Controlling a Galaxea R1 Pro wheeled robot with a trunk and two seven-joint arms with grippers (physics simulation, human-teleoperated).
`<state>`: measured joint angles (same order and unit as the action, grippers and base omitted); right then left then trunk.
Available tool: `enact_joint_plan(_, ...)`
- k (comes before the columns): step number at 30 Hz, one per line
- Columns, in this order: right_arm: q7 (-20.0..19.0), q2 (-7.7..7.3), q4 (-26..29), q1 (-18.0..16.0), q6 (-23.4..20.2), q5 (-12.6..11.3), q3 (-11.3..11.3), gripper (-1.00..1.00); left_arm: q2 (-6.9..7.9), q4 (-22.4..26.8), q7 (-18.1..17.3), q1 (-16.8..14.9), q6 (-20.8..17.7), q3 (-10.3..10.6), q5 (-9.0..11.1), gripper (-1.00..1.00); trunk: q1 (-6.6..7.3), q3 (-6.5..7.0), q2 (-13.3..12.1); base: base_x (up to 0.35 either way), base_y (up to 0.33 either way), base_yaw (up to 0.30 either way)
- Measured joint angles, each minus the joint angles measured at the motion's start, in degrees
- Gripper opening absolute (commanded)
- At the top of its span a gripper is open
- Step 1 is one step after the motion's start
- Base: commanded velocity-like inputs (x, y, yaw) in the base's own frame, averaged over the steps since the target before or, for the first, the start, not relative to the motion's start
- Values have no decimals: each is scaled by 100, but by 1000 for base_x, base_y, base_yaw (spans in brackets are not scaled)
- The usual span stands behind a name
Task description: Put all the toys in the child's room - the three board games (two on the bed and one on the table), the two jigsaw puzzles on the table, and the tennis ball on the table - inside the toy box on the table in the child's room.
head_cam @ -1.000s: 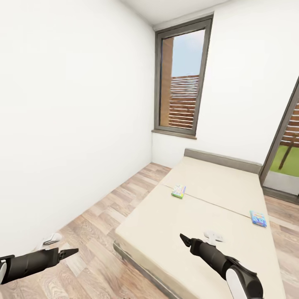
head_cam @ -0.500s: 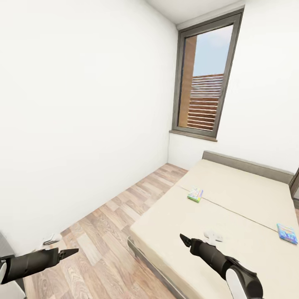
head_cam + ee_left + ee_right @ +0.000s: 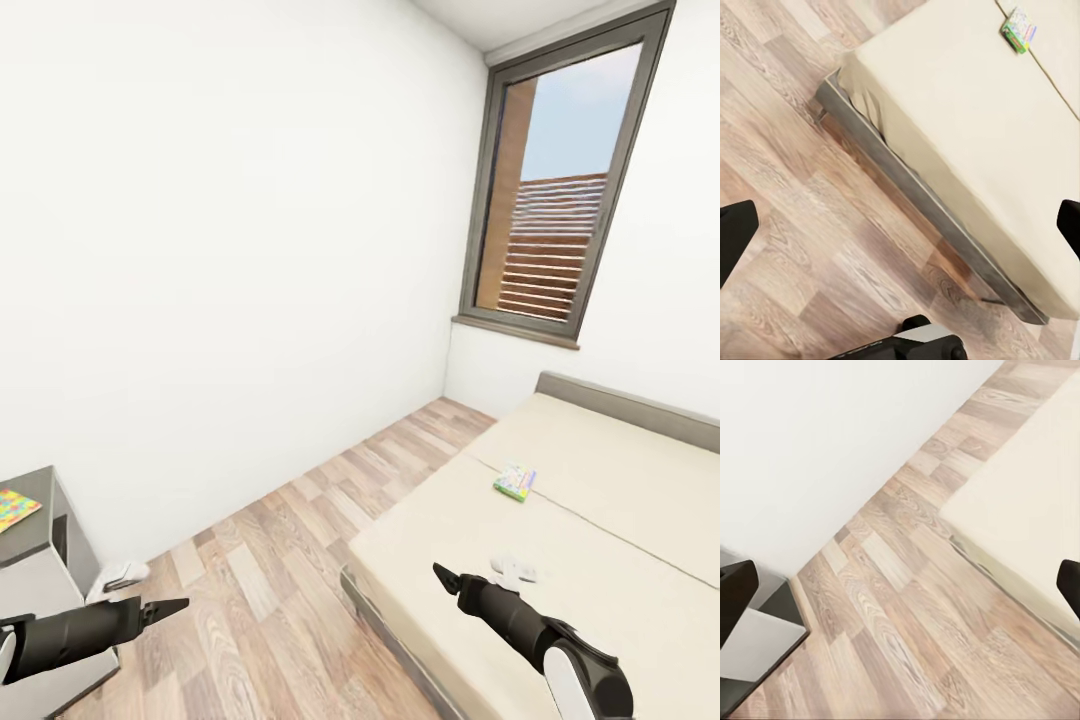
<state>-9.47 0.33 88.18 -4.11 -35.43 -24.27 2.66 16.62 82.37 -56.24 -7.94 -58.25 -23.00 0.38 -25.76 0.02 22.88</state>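
the large low bed with its plain beige cover (image 3: 560,540) carries one flat green-edged game box (image 3: 514,481) near its middle seam. a thin square of bright multicoloured puzzle pieces (image 3: 14,508) lies on a grey desk corner (image 3: 45,545) (at the far left). both arms hang over the wood-plank floor (image 3: 290,590) — the left gripper (image 3: 165,606) and right gripper (image 3: 441,573) each stand spread wide, holding nothing.

Floor (image 3: 300,560): wood-look planks, visible grain, satin finish. Bed (image 3: 600,520): matt beige cloth cover, smooth; frame dark grey, metal-like. Wall (image 3: 220,250) beside the bed: matt white, smooth.
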Motion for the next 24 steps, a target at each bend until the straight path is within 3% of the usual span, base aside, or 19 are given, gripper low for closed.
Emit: enact_joint_plan(24,-1,0,-7,0,8,8,0,100,5,0,-1,0,8,0,0,100,0,0,0,0,0,291)
